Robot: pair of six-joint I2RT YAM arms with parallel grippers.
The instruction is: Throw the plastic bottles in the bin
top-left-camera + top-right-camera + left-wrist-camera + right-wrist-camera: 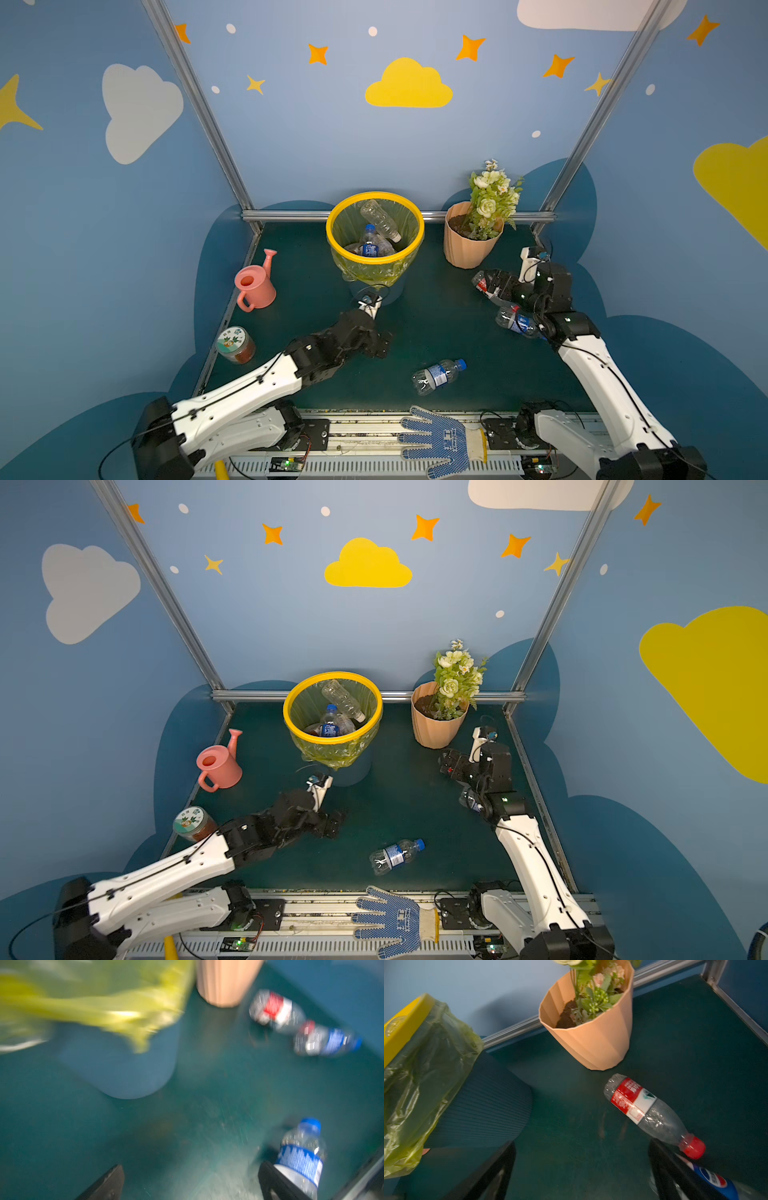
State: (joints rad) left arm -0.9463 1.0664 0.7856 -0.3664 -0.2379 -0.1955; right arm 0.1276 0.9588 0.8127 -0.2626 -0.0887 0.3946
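Left gripper (191, 1167) and right gripper (581, 1147) gape empty; the right should straddle the clear red-labelled plastic bottle (643, 1111) beside the ribbed peach flowerpot (591, 1043), mid-body.

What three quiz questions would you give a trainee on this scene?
1. True or false: the right gripper is clamped on the red-label bottle.
2. How many bottles lie on the table outside the bin? A) one B) three C) six
3. In both top views the pink watering can stands to the ___ of the bin.
Key: 1 false, jaws open, bottle loose on the table. 2 B: red-label bottle, blue-cap bottle, bottle under the right arm. 3 left.
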